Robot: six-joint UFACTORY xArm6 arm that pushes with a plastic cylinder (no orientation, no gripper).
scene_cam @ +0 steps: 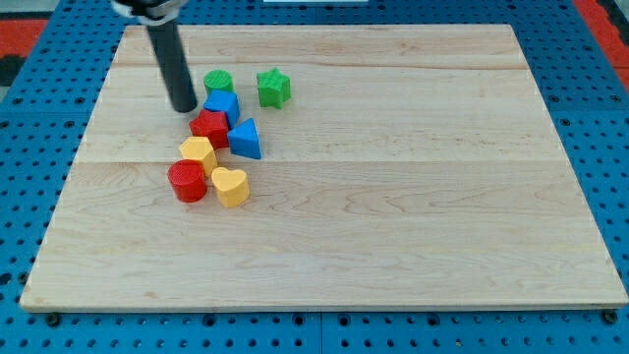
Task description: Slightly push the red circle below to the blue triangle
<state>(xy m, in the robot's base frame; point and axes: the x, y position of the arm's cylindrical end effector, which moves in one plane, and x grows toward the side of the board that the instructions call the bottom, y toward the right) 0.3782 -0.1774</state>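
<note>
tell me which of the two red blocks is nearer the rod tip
The red block wedged between the blue cube and blue triangle; my tip is just to its upper left. The red circle sits lower.

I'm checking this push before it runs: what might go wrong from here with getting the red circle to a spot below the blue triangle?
1. The red circle touches the yellow heart on its right; pushing rightward would likely drag the heart along.
2. My tip sits at the cluster's top left, beside the blue cube and red block; heading straight down could scatter them.
3. The yellow block above the circle could get nudged toward the blue triangle.
</note>
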